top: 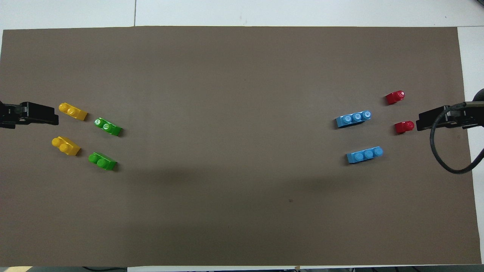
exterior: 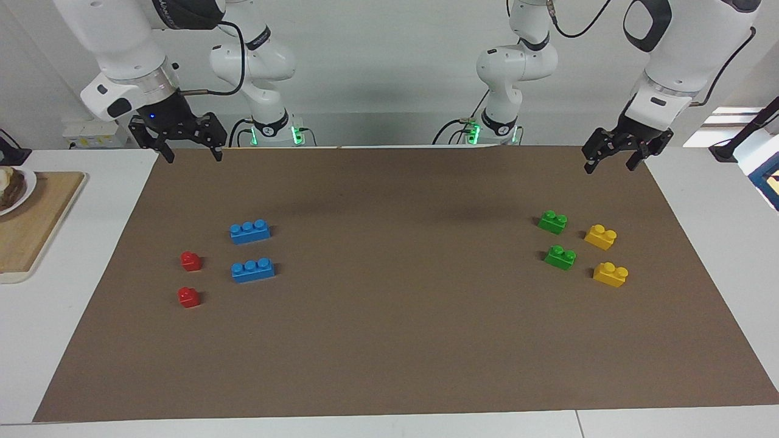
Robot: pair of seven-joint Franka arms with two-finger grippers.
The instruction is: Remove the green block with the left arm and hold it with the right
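On the brown mat in front of me I count two green blocks [exterior: 552, 222] [exterior: 560, 257], two yellow bricks [exterior: 600, 236] [exterior: 610, 274], two blue three-stud bricks [exterior: 250, 231] [exterior: 252, 270], and two small red bricks [exterior: 191, 261] [exterior: 188, 297].

Both views are bright and evenly lit from overhead, with soft, diffuse light. Two broad, faint shadows lie across the brown mat [exterior: 389, 340], one toward each arm's end, clearest in the overhead view. Each brick casts only a small dark shadow at its base. The studs of one green block [top: 107, 126] catch small white glints. Focus is sharp across the mat in both views. At the facing view's edge, a window [exterior: 730, 125] is blown out to white
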